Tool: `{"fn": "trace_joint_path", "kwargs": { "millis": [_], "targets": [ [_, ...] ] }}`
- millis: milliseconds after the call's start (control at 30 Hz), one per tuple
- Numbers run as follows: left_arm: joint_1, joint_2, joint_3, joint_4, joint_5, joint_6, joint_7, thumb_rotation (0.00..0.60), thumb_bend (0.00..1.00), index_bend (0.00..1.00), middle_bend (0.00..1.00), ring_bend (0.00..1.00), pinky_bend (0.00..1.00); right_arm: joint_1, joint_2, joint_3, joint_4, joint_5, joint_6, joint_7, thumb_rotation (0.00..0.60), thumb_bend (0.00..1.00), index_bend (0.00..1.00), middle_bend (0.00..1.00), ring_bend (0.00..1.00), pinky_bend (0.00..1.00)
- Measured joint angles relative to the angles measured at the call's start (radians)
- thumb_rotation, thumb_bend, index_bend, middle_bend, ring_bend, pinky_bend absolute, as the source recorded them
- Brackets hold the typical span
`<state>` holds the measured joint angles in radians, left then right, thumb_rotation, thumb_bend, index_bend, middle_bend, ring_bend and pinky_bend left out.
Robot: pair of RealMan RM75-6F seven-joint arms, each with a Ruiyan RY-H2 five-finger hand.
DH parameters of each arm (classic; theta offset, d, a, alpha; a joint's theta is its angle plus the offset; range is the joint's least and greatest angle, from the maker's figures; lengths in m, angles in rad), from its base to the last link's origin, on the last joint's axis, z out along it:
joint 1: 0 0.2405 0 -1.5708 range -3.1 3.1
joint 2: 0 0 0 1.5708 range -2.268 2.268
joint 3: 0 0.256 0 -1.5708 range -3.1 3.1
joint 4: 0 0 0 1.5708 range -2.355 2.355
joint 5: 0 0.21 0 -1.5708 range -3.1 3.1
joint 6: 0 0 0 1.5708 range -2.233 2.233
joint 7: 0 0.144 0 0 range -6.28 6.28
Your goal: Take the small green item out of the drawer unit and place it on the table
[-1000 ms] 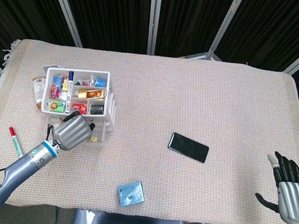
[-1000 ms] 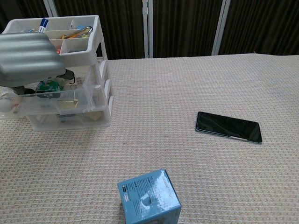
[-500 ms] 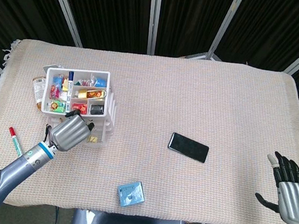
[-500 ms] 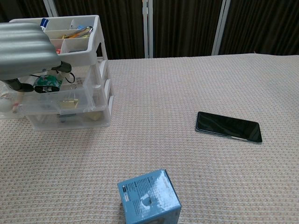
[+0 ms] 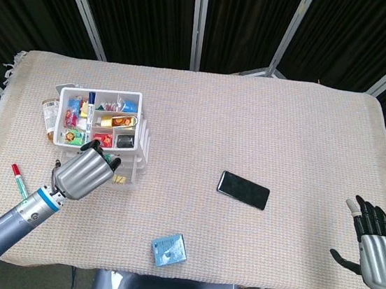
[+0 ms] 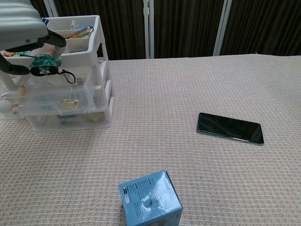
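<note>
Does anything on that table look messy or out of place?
The drawer unit has clear drawers pulled out, one holding a binder clip. A few small items and a red marker lie loose on the cloth beside it. The left hand holds a small green item.

Left robot hand (image 5: 85, 173) raised, fingers curled in a pinch; right robot hand (image 5: 377, 253) open, fingers spread upward.
</note>
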<state>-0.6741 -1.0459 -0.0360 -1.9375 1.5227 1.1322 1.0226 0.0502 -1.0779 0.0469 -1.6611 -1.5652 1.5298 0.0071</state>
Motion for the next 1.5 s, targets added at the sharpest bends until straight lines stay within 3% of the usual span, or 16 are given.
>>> {"fn": "trace_joint_path", "kwargs": {
  "millis": [433, 700, 1067, 1500],
  "targets": [
    [0.133, 0.119, 0.034, 0.027, 0.075, 0.152, -0.181, 0.600, 0.29, 0.47, 0.85, 0.74, 0.59, 0.000, -0.004, -0.002, -0.001, -0.003, 0.000, -0.012, 0.600, 0.02, 0.00, 0.00, 0.00, 0.00],
    [0.231, 0.125, 0.094, 0.153, 0.120, 0.228, -0.339, 0.600, 0.29, 0.47, 0.85, 0.74, 0.59, 0.001, -0.013, -0.004, 0.000, -0.002, -0.004, -0.032, 0.600, 0.02, 0.00, 0.00, 0.00, 0.00],
    [0.353, -0.013, 0.193, 0.392, 0.250, 0.286, -0.434, 0.600, 0.29, 0.46, 0.85, 0.74, 0.59, 0.003, -0.027, -0.007, 0.002, -0.001, -0.012, -0.058, 0.600, 0.02, 0.00, 0.00, 0.00, 0.00],
    [0.388, -0.199, 0.197, 0.551, 0.261, 0.227, -0.451, 0.600, 0.29, 0.39, 0.85, 0.74, 0.59, 0.002, -0.025, -0.008, 0.000, -0.002, -0.011, -0.055, 0.600, 0.02, 0.00, 0.00, 0.00, 0.00]
  ]
}}
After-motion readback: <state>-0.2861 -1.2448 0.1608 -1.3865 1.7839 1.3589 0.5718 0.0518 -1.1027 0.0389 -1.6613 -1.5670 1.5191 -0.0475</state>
